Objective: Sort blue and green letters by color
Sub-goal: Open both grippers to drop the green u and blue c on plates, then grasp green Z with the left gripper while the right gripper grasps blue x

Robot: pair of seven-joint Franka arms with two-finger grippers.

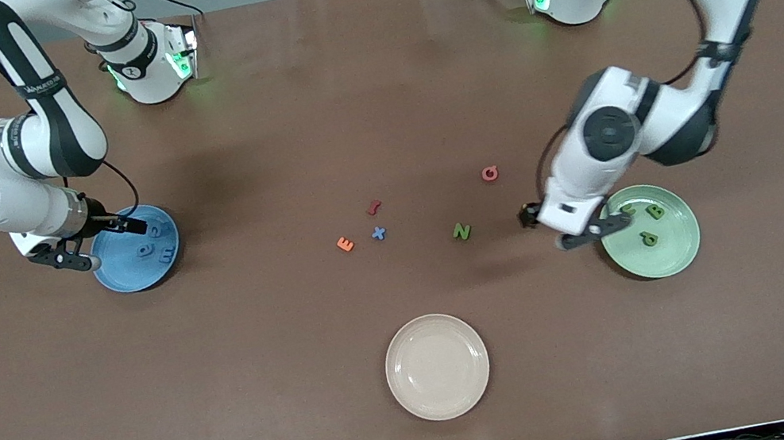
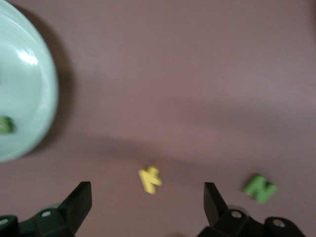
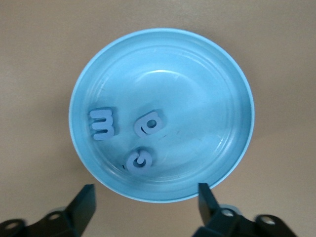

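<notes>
Three blue letters lie in the blue plate [image 1: 120,277]: an m [image 3: 102,124], a d [image 3: 149,122] and a G [image 3: 138,161]. My right gripper [image 1: 102,243] [image 3: 145,190] hangs open and empty over that plate's rim. A blue X [image 1: 379,233] and a green N [image 1: 462,232] [image 2: 259,188] lie on the mat mid-table. The green plate [image 1: 676,254] [image 2: 24,74] holds a green B [image 1: 655,211] and two other green letters [image 1: 648,238] [image 1: 626,209]. My left gripper [image 1: 564,223] [image 2: 146,197] is open and empty beside the green plate, over the mat.
An orange E [image 1: 345,243], a red letter [image 1: 374,207] and a pink Q [image 1: 489,173] lie mid-table. A yellow letter [image 2: 150,178] lies on the mat below the left gripper. A beige plate [image 1: 444,404] sits nearer the front camera.
</notes>
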